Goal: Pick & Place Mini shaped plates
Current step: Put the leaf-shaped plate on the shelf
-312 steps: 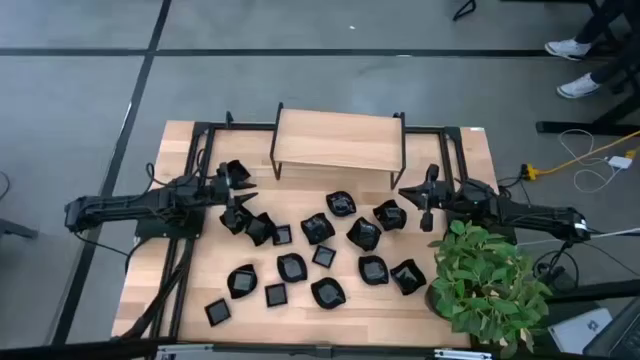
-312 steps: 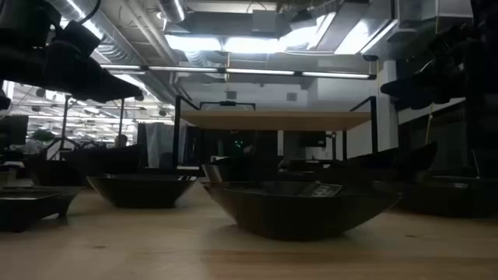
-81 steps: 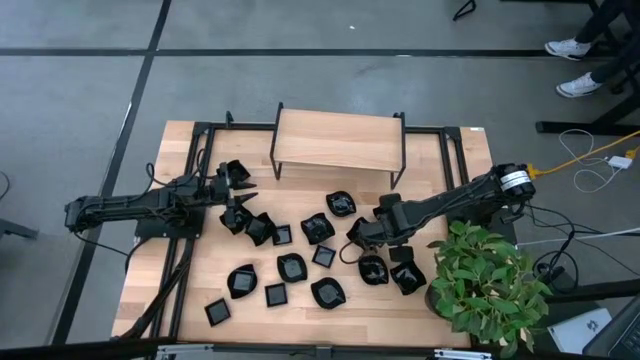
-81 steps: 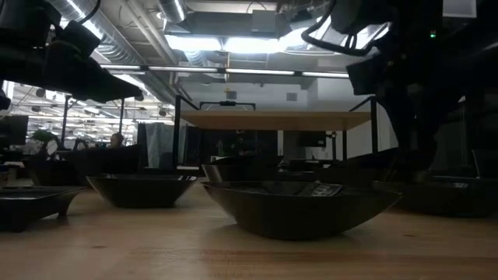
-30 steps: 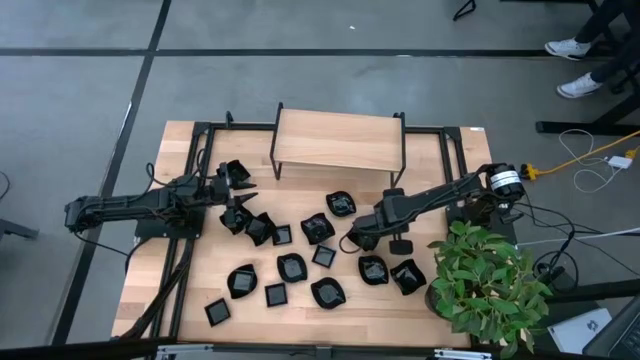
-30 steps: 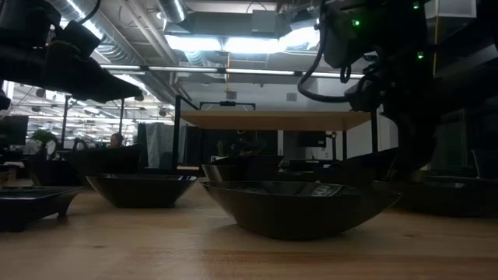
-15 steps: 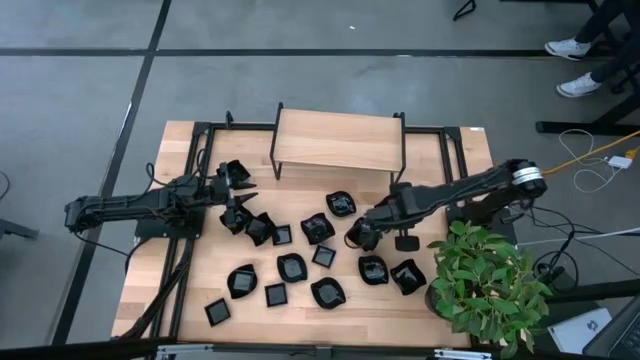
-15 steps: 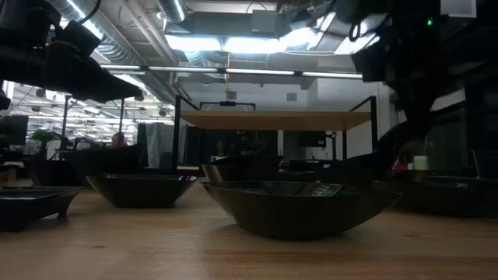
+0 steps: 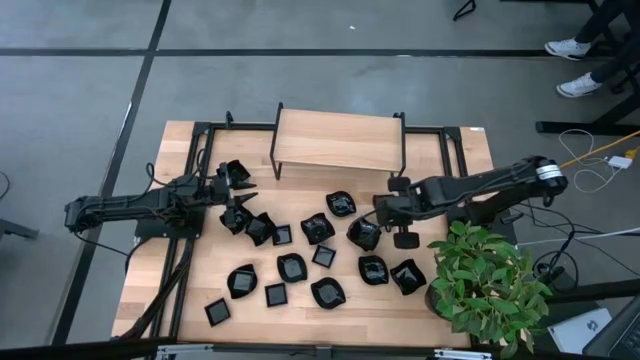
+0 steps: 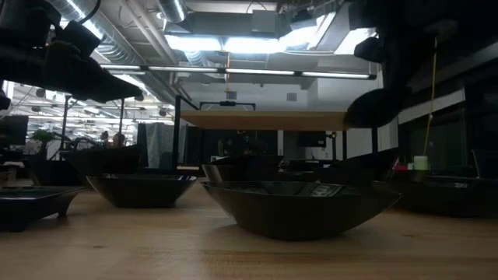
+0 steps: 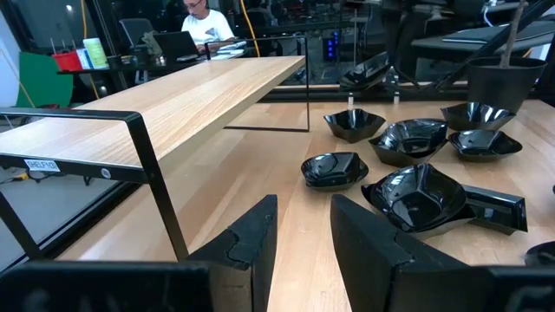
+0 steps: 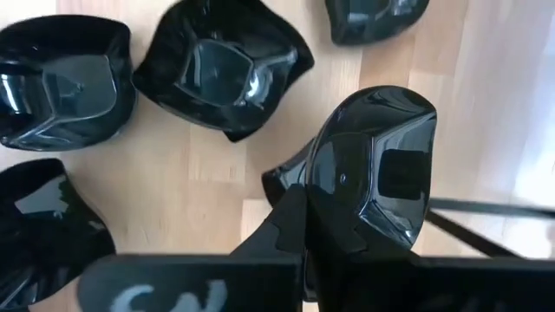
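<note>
A mini shaped plate (image 12: 375,169) is pinched by its rim in the right arm's clenched jaws, lifted above the others.

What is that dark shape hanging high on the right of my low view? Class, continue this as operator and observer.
Observer: A mini plate. The right wrist view shows the right gripper with its jaws shut on the plate's rim.
Operator: Is it clear of the table?
Observer: Yes. That wrist view shows the table and other plates lying below it.
Operator: And the left arm?
Observer: The left gripper waits beside the wooden shelf, jaws open and holding nothing.
</note>
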### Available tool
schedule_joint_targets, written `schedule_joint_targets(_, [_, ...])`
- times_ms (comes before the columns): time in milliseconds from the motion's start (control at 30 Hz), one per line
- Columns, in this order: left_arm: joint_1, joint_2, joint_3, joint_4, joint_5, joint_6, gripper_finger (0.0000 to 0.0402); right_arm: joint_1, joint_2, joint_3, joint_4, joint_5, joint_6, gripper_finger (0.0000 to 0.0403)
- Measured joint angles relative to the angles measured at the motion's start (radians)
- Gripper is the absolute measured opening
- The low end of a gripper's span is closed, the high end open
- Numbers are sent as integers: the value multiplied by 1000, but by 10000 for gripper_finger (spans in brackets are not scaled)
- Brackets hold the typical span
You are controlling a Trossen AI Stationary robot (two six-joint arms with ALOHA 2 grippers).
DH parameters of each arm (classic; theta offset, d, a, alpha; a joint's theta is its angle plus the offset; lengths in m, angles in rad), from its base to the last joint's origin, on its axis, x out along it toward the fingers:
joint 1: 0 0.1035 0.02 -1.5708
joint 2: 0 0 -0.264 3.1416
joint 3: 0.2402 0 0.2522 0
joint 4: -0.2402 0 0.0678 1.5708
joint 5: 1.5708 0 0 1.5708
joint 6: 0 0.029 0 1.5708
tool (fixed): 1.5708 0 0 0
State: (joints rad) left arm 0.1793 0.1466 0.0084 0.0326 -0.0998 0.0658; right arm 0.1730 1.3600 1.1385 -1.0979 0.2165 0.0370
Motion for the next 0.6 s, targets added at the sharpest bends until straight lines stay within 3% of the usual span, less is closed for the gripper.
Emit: schedule_joint_targets(600, [0, 0, 0, 0, 0, 0, 104, -58, -2, 51, 60, -35, -139, 5])
